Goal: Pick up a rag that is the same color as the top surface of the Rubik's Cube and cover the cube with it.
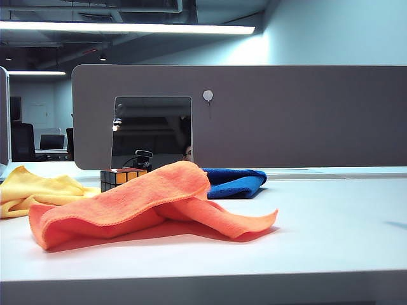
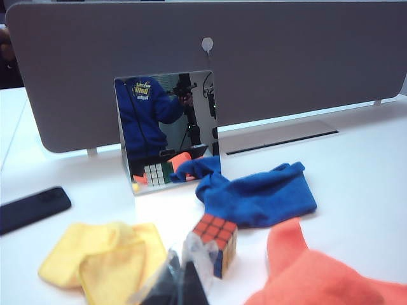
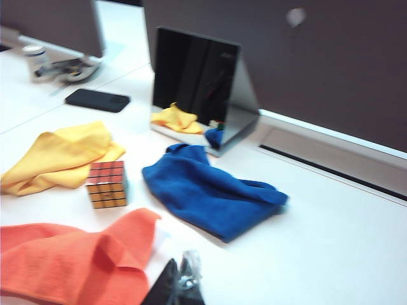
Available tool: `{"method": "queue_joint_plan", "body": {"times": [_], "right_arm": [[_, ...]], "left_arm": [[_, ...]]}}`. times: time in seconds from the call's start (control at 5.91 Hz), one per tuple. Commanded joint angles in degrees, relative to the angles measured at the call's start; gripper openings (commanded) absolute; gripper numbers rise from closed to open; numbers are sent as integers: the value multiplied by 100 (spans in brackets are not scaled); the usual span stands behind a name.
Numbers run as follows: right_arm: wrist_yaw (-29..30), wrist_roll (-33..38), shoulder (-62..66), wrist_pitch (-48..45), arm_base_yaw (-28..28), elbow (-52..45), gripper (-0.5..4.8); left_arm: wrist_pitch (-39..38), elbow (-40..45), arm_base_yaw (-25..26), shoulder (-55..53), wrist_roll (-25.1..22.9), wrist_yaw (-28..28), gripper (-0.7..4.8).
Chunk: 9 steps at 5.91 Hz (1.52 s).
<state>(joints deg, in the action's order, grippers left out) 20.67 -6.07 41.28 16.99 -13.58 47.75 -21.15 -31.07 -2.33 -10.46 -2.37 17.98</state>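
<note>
While crumpled on white tabletop (image 1: 331, 222) just in front of small black-framed Rubik's Cube (image 2: 215, 243): large fuzzy orange rag (image 1: 146, 203), folded, unheld. Left gripper (image 2: 180, 283) above cube, closed; right gripper (image 3: 180, 283) closed, empty, well above table.

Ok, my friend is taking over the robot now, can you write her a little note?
Left gripper: above the table near the cube, holding nothing; shut.
Right gripper: shut, empty, well above the table.
Orange rag: crumpled on the table, in front of the Rubik's Cube, not covering it.
Yellow cloth and blue cloth: lying either side.
Done: nothing yet.
Left: grab the orange rag, drape it over the cube.
</note>
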Motion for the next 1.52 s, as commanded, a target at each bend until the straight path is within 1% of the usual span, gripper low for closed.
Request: {"method": "queue_joint_plan", "body": {"times": [0.17,0.34,0.51,0.68,0.85,1.02,1.19,1.52], "right_arm": [[-579,70,2417,-2267,-1641,96,-1],[-529,72,3370,-3023,-1637,96,-1],[-549,378,3945,-3569,-1635,146,-1],[-553,459,4699,-3526,-1637,560,37],[-555,575,5143,-3504,-1637,723,64],[-549,831,5335,-3477,-1637,745,162],[-378,1102,5681,-3348,-1639,743,257],[-83,1220,5960,-3263,-1655,745,257]], "left_arm": [[179,-116,-11,-634,-66,267,-5],[201,-107,-11,-898,-63,358,-5],[175,-107,-11,-1252,-57,546,-5],[166,-107,-13,-1832,-61,544,-5],[155,-107,-13,-2065,-61,542,-5],[153,-107,-13,-2127,-61,544,-5],[153,-107,-15,-2164,-61,544,-5],[153,-107,-15,-2184,-61,544,-5]]}}
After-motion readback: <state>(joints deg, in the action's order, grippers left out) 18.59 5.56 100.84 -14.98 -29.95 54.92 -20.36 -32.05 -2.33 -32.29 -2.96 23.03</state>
